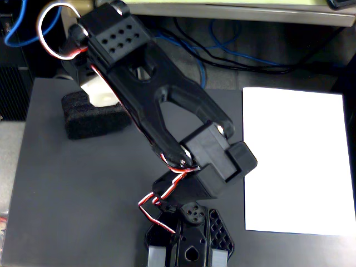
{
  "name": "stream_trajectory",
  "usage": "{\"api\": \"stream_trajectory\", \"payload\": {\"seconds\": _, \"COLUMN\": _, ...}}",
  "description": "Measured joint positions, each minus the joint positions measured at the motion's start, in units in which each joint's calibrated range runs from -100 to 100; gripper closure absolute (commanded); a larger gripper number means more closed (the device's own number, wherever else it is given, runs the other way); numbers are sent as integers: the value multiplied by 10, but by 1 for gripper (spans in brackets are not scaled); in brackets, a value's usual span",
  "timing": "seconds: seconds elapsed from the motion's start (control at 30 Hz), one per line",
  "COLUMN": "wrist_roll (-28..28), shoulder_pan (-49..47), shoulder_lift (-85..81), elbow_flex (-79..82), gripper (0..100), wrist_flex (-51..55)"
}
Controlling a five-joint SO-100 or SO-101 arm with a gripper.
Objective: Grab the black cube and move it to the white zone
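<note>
The fixed view shows the black cube [94,118] lying on the dark grey tabletop [78,194] toward the upper left, well apart from the white zone [297,161], which lies flat at the table's right side. The gripper [100,94] hangs directly over the cube's upper edge; a white part of it shows just above the foam, touching or nearly so. The arm [161,105] hides the fingertips, so whether they are spread or closed on the cube cannot be told. Blue cables [222,41] trail behind the table.
</note>
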Motion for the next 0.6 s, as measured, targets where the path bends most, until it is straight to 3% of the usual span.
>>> {"api": "stream_trajectory", "payload": {"seconds": 0.3, "wrist_roll": 40, "shoulder_pan": 3, "shoulder_lift": 0, "elbow_flex": 16, "gripper": 98, "wrist_flex": -20}}
{"api": "stream_trajectory", "payload": {"seconds": 0.47, "wrist_roll": 51, "shoulder_pan": 3, "shoulder_lift": 0, "elbow_flex": 16, "gripper": 66, "wrist_flex": -24}}
{"api": "stream_trajectory", "payload": {"seconds": 0.6, "wrist_roll": 51, "shoulder_pan": 3, "shoulder_lift": 0, "elbow_flex": 27, "gripper": 55, "wrist_flex": -24}}
